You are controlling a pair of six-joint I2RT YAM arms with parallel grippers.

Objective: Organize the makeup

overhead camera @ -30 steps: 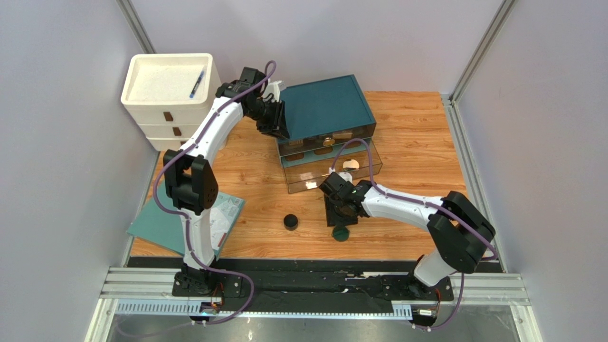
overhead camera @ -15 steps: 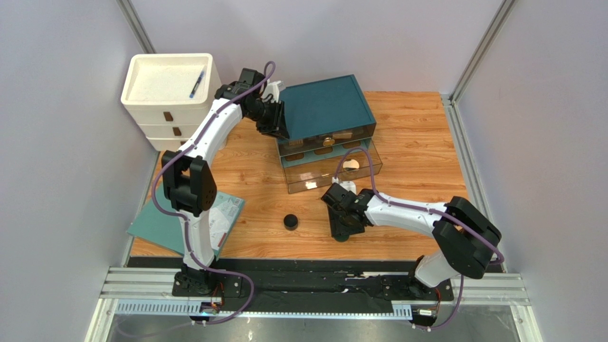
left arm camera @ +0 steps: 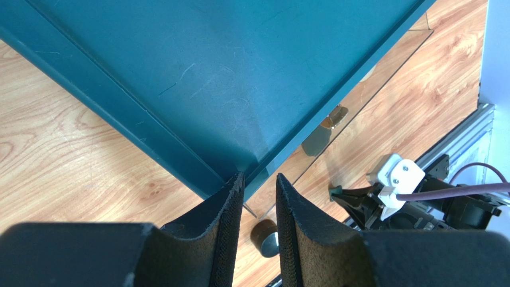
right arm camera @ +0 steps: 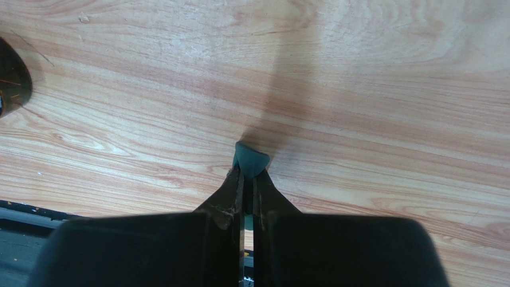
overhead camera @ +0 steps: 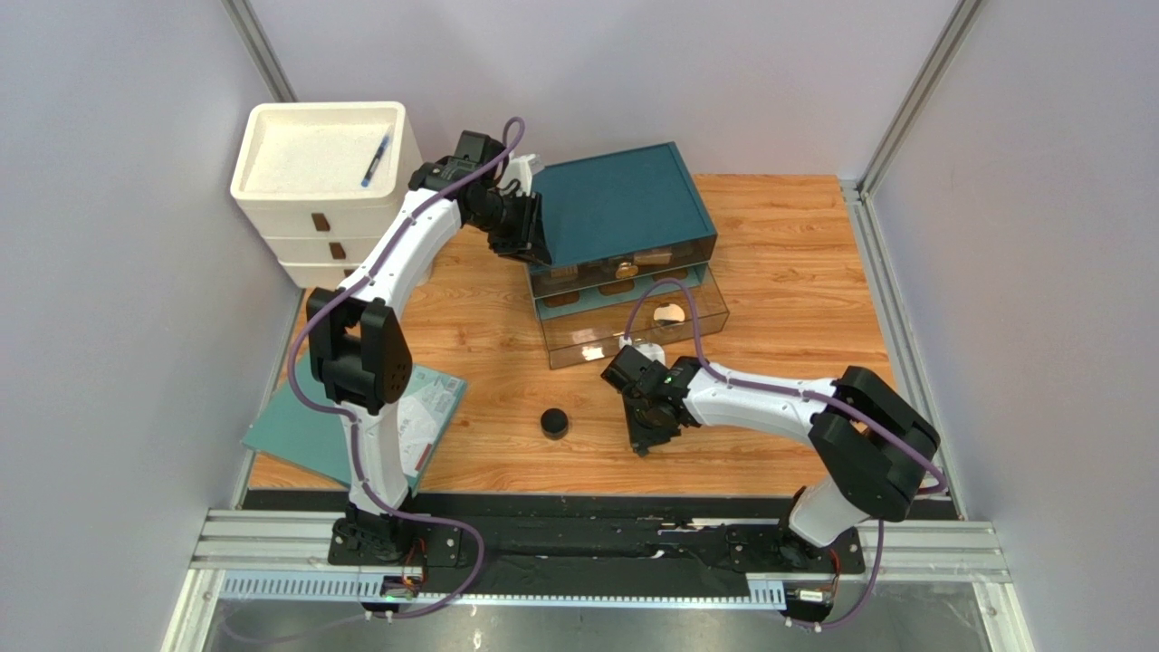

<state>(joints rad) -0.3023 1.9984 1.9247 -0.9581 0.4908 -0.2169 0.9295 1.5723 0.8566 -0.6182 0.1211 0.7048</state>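
Observation:
My right gripper [right arm camera: 248, 174] is shut on a dark green disc [right arm camera: 250, 159], held edge-on just above the wood; in the top view this gripper [overhead camera: 648, 435] covers the disc. A black round jar [overhead camera: 554, 423] stands to its left, also showing at the right wrist view's left edge [right arm camera: 11, 78]. My left gripper [overhead camera: 525, 226] is part open at the near left corner of the teal-topped organizer [overhead camera: 623, 201]; that corner [left arm camera: 254, 161] sits behind the left fingertip. The organizer's clear lower drawer [overhead camera: 701, 330] is pulled out with a gold-rimmed compact [overhead camera: 667, 314] inside. Tan items [overhead camera: 623, 272] show in the upper drawer.
A white drawer unit [overhead camera: 320, 204] stands at the back left with a blue pen [overhead camera: 376, 159] on top. A teal booklet [overhead camera: 302, 432] lies at the front left under the left arm. Black rails [overhead camera: 585, 537] run along the near edge.
The right gripper came down over the green disc on the table and closed on it, then shifted slightly left. The left arm has not moved.

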